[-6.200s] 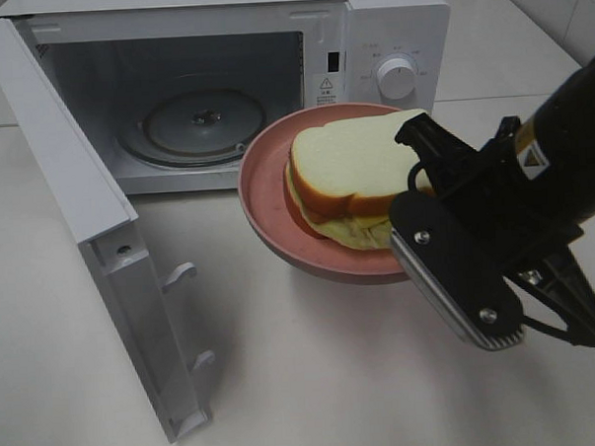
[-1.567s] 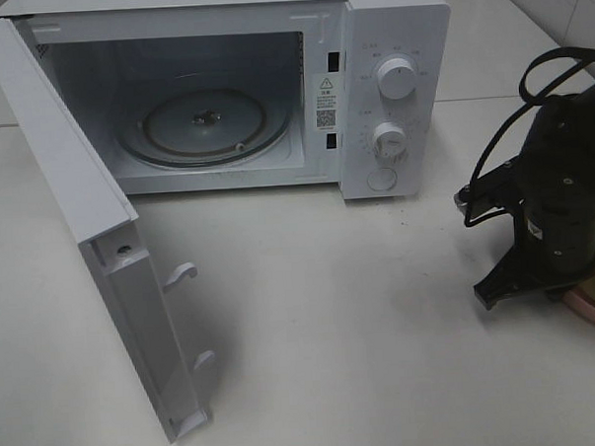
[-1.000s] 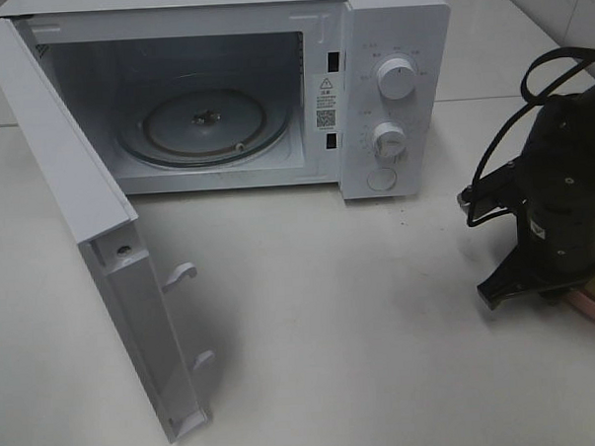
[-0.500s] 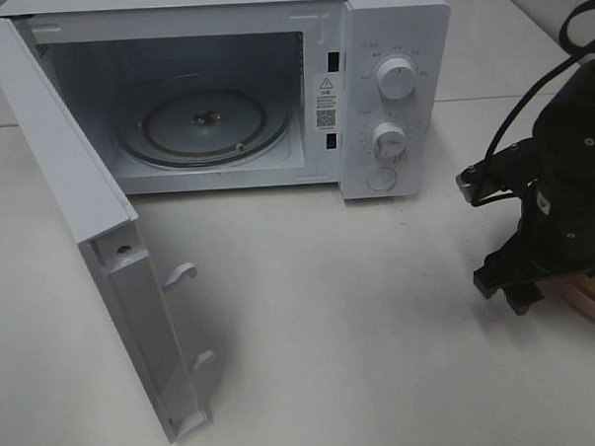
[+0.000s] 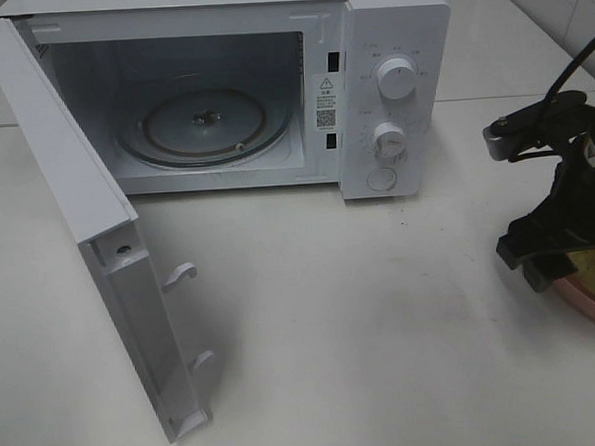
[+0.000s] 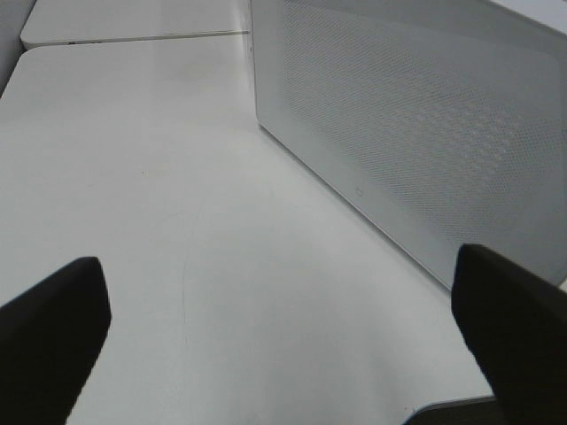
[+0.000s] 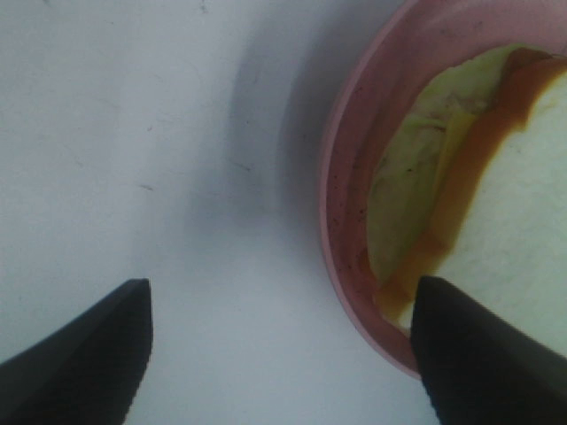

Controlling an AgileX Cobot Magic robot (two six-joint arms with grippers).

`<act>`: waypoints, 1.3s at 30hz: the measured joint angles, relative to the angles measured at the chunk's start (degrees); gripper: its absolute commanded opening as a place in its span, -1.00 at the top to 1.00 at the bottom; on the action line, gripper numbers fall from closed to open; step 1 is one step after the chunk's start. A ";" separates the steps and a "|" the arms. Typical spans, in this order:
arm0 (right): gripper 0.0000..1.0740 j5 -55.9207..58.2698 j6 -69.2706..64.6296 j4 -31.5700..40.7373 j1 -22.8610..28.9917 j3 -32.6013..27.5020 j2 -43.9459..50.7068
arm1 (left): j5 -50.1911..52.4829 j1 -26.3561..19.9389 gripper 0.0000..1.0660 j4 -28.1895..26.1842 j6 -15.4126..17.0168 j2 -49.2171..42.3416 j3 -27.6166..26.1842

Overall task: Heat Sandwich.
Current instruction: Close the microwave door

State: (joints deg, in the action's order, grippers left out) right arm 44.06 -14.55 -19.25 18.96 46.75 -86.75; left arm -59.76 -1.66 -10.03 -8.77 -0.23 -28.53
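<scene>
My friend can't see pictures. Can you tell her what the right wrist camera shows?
A sandwich with white bread, brown crust and yellow-green filling sits on a pink plate on a white table. The open right gripper hangs over the plate's rim, holding nothing.

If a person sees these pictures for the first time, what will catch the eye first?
First the white microwave at the back of the table, its door swung wide open and its glass turntable bare. Next the black right arm at the right edge, its open gripper above the rim of a pink plate that holds the sandwich.
</scene>
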 measured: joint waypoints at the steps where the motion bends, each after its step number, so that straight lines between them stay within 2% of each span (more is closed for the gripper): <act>1: -0.44 0.57 0.52 0.63 0.00 0.00 1.03 | 0.00 0.00 -0.95 0.00 0.00 0.00 0.00; 15: -0.43 10.43 2.75 2.06 0.00 -0.06 20.40 | 0.00 0.00 -0.95 0.00 0.00 0.00 0.00; 26: -0.42 18.91 6.82 6.99 0.00 -0.06 36.61 | 0.00 0.00 -0.95 0.00 0.00 0.00 0.00; 39: -0.42 22.12 9.00 11.29 0.00 -1.43 53.57 | 0.00 0.00 -0.95 0.00 0.00 0.00 0.00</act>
State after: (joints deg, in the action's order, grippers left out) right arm 66.18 -5.56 -7.96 18.96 45.32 -33.17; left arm -59.76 -1.66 -10.03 -8.77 -0.23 -28.53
